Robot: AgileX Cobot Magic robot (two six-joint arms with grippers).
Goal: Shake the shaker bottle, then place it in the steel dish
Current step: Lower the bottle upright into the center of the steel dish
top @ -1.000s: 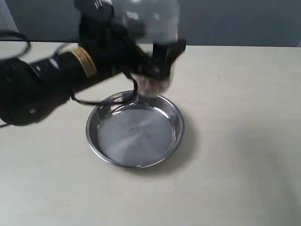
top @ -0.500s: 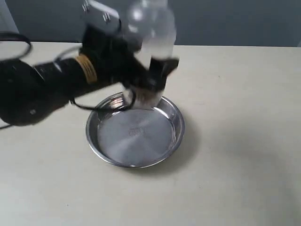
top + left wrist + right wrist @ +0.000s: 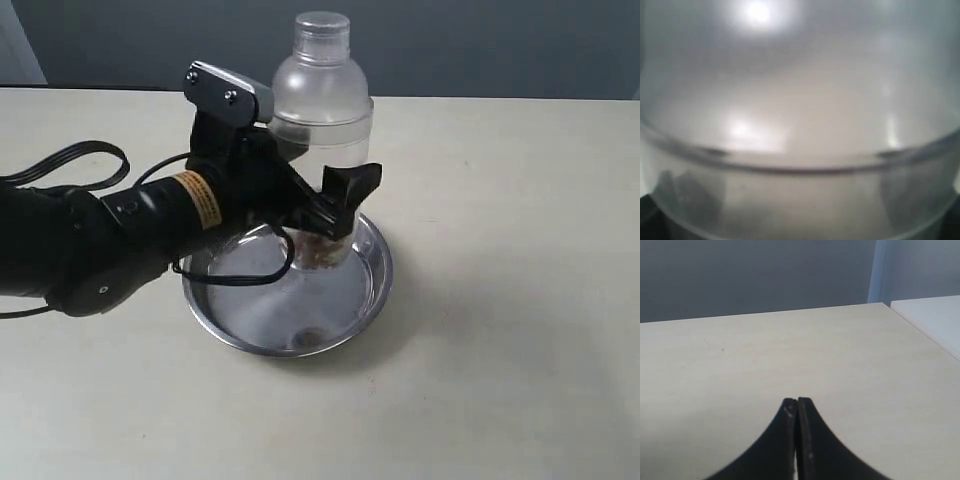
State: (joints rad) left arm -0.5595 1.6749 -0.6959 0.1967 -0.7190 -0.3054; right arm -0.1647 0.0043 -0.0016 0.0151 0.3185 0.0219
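Black-fingered, the left gripper (image 3: 320, 203) clamps the lower body of the clear plastic shaker bottle (image 3: 322, 95) with its domed shoulder and small round cap. Half a second ago the bottle was a raised, blurred streak; now it is sharp, upright and lower. Its base, holding small brown pellets (image 3: 318, 250), is still held in the air above the round, shiny, shallow steel dish (image 3: 372, 285) on the pale worktop (image 3: 500, 300). Contact with the floor of the dish has not been made yet. The left wrist view is filled by the bottle (image 3: 800, 125). The right gripper (image 3: 797, 412) hangs over bare worktop with its fingers pressed together.
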